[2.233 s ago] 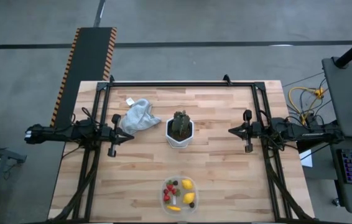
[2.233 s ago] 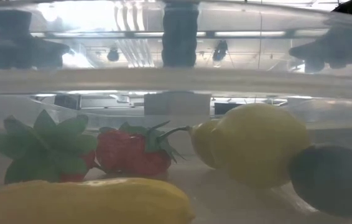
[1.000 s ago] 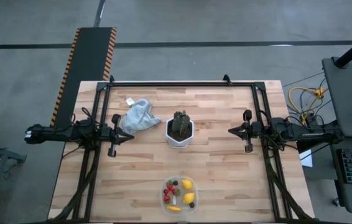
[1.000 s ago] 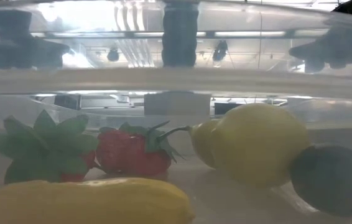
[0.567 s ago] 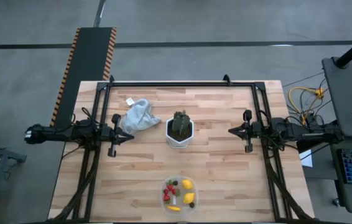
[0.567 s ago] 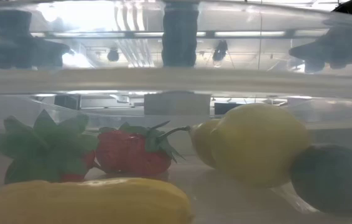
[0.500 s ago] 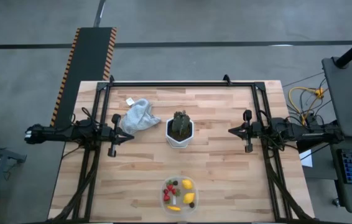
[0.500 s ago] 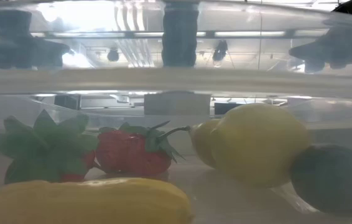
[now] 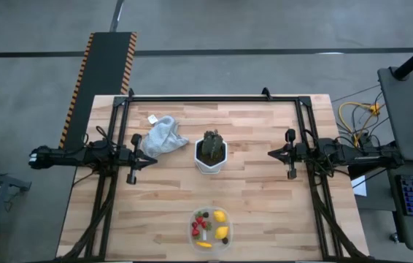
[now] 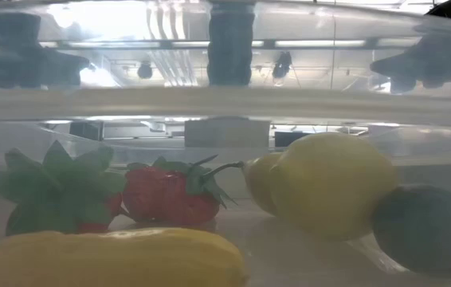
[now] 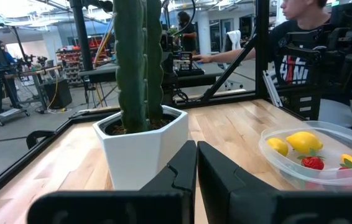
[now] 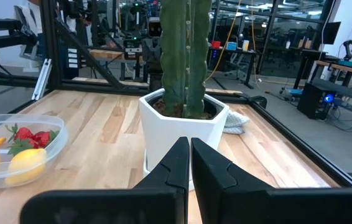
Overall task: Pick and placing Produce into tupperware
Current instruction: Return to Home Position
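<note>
the clear round tupperware [image 9: 211, 227] sat at the near edge of the wooden table [image 9: 265, 204], about midway between left and right, and the produce lay inside it. seen level through its wall, two red strawberries [image 10: 170, 195] with green caps lay on the left, with a thin yellow piece [image 10: 114, 257] lying in front of them. a large lemon [image 10: 337, 185] sat right of the middle with a smaller yellow fruit [image 10: 261, 179] touching it, and a dark green oval fruit rested furthest right.

the left gripper [image 11: 196, 148] hung over the table's left side, just beside a crumpled grey cloth [image 9: 161, 136]. its fingers were drawn together on nothing and aimed at the white hexagonal pot [image 9: 210, 155] with its green spiky plant. the right gripper [image 12: 189, 144] hung over the right side, fingers likewise together and empty, facing the same pot. both were well apart from the tupperware. a person [image 11: 300, 37] in a dark shirt stood beyond the table.
</note>
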